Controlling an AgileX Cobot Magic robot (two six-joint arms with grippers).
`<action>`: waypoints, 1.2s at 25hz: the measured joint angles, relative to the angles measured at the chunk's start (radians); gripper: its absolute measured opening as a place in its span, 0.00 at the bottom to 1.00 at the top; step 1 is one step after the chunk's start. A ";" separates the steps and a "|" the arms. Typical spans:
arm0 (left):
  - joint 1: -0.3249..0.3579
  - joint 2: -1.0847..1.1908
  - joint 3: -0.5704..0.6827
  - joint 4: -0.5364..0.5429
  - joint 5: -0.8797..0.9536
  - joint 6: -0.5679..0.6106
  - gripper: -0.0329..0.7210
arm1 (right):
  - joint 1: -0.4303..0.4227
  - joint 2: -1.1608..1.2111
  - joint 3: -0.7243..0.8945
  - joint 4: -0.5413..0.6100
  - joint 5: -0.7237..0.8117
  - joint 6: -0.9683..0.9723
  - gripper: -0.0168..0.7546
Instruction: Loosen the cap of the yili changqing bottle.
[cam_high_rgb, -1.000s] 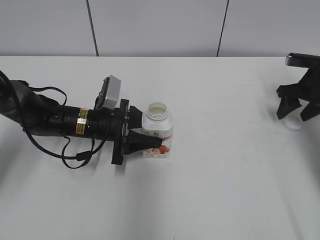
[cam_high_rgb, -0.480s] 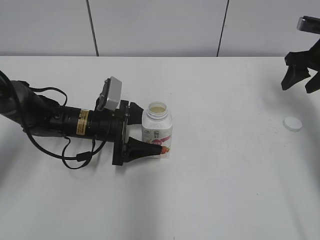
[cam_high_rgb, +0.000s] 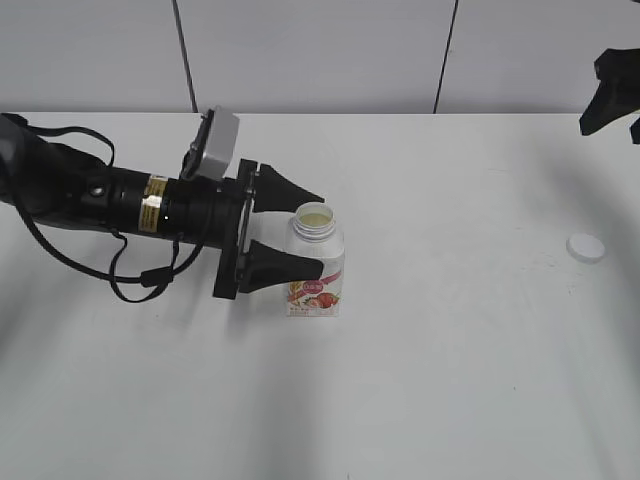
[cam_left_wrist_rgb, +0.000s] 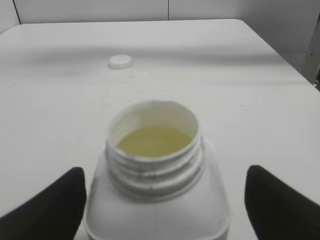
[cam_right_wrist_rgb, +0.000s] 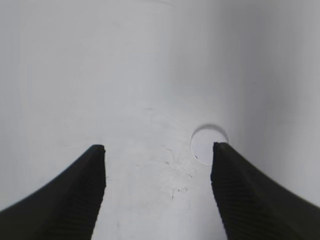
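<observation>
While the bottle (cam_high_rgb: 316, 262) stands uncapped mid-worktop (cam_high_rgb: 450, 380), the left gripper (cam_high_rgb: 305, 232) fingers straddle it, spread and clear. The cap (cam_high_rgb: 586, 247) lies far right; right gripper (cam_right_wrist_rgb: 157, 165) fingers spread, empty.

One yili changqing bottle (cam_high_rgb: 316, 262) stands on the one white table (cam_high_rgb: 450, 380), its neck open. One cap (cam_high_rgb: 586, 247) lies well apart from the bottle, off toward the far right side of the table. Two grippers show: the left gripper (cam_high_rgb: 305, 232) beside the bottle, the right gripper (cam_high_rgb: 615, 100) far from it.
</observation>
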 joint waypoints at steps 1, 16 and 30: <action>0.000 -0.015 0.000 0.004 0.000 -0.009 0.83 | 0.000 -0.013 0.000 0.009 0.004 0.000 0.70; 0.000 -0.468 0.001 0.034 0.235 -0.529 0.83 | 0.000 -0.174 -0.083 0.045 0.091 0.002 0.70; 0.067 -0.590 0.040 0.244 1.074 -1.039 0.83 | 0.000 -0.223 -0.090 0.157 0.204 0.005 0.70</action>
